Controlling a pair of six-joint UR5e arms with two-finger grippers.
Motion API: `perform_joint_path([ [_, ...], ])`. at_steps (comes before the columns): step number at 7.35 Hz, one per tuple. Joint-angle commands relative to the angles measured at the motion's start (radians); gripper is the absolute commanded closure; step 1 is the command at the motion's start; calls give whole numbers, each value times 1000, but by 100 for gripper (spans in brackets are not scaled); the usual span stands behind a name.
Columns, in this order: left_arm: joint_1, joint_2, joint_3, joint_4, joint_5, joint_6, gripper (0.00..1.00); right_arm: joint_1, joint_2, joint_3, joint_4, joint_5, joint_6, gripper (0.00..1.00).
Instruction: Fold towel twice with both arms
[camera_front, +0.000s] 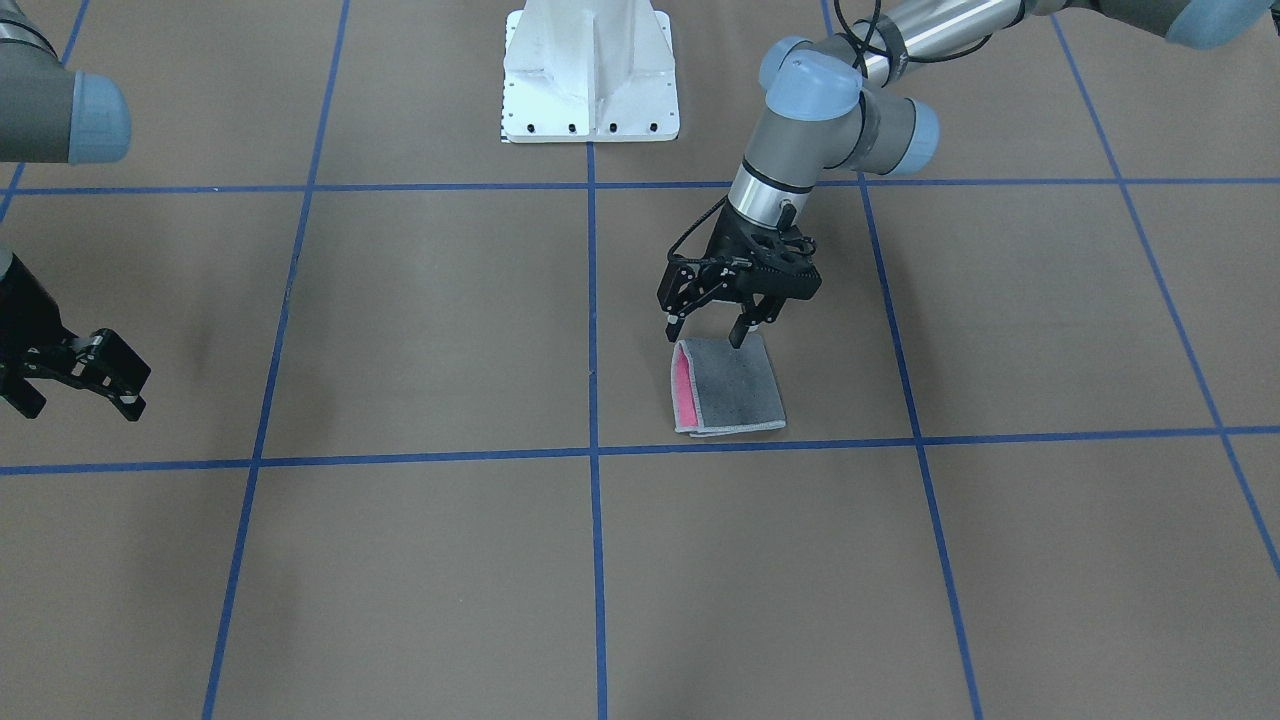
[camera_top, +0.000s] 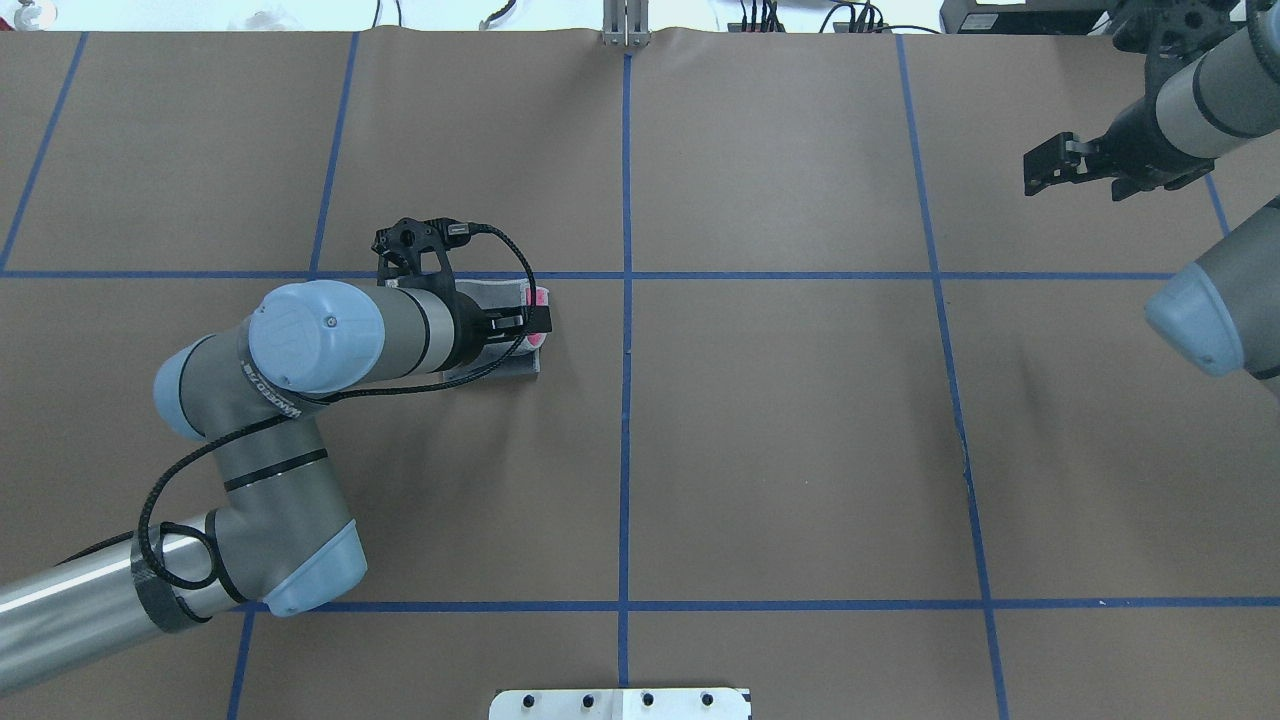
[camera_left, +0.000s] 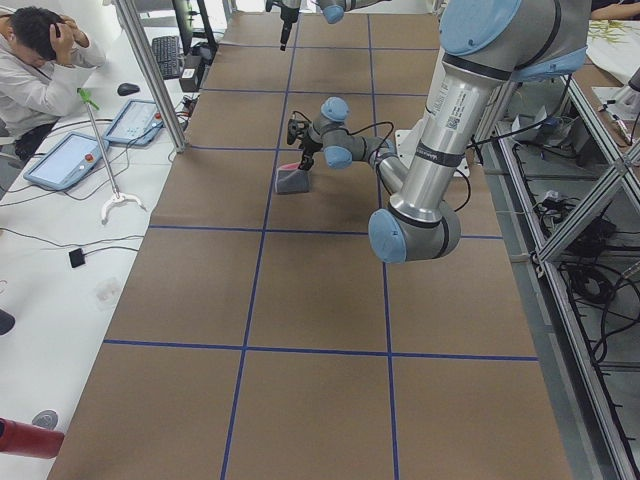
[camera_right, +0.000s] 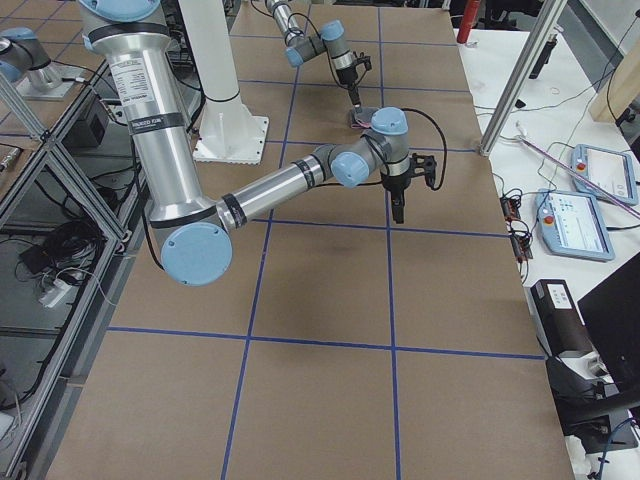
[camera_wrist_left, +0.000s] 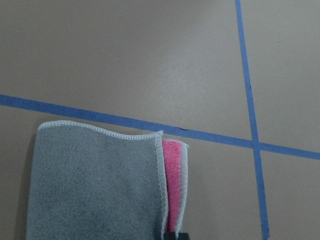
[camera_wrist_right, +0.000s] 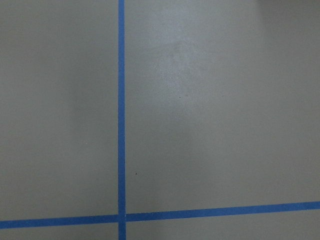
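The towel (camera_front: 735, 390) lies folded on the brown table, grey face up, with a pink strip along one side. It also shows in the left wrist view (camera_wrist_left: 95, 185) and, mostly under the arm, in the overhead view (camera_top: 500, 296). My left gripper (camera_front: 705, 338) is open and points down, its fingertips just above the towel's edge nearest the robot, holding nothing. My right gripper (camera_front: 78, 405) is open and empty, far off to the robot's right, well away from the towel; it also shows in the overhead view (camera_top: 1045, 170).
The white bolted pedestal (camera_front: 590, 70) stands at the robot's side of the table. Blue tape lines (camera_front: 592, 450) grid the brown surface. An operator (camera_left: 30, 60) sits at a side desk with tablets (camera_left: 65, 160).
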Motion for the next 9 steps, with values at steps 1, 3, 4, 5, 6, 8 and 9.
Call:
perform_joint_path([
  [1, -112, 27, -123, 253, -123, 224, 0, 85, -42, -16, -4, 56, -145, 1],
  [3, -259, 105, -235, 460, -226, 533, 0, 224, -143, -22, -25, 123, -388, 1],
  [4, -358, 175, -267, 488, -301, 697, 0, 300, -186, -22, -64, 140, -541, 1],
  [5, -475, 254, -272, 490, -391, 884, 0, 376, -224, -22, -117, 166, -695, 1],
  [6, -584, 314, -265, 492, -451, 1032, 0, 441, -269, -24, -151, 183, -816, 1],
  [8, -760, 412, -216, 492, -548, 1242, 0, 516, -319, -59, -177, 222, -880, 1],
  [9, -846, 476, -197, 490, -599, 1362, 0, 518, -330, -85, -171, 217, -880, 1],
])
